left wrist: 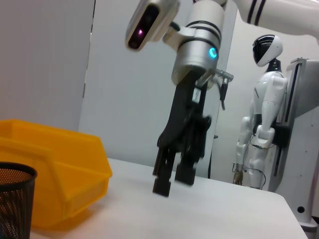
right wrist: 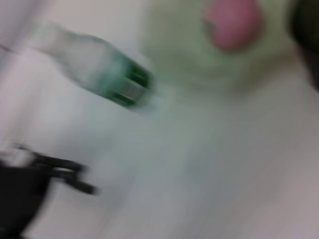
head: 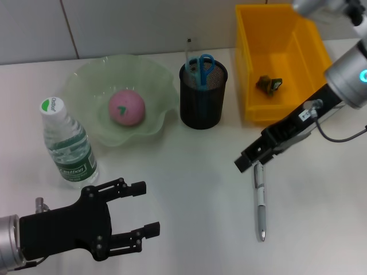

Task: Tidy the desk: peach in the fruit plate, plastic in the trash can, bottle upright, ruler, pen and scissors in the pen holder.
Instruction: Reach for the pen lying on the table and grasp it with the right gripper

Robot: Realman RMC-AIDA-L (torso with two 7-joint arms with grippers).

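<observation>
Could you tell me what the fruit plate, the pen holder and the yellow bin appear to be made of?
Plate: pale green and translucent with a wavy rim, probably glass or clear plastic. Pen holder: black wire mesh, likely metal, since the contents show through. Bin: opaque yellow moulded plastic, with smooth, slightly glossy walls.

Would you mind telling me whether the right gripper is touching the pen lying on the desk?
No. In the head view, the right gripper overlaps the pen's upper end, but it is well above the table.

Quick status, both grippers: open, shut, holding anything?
Left gripper: open, empty, low near the table's front edge by the bottle.
Right gripper: open, empty, well above the table.
</observation>
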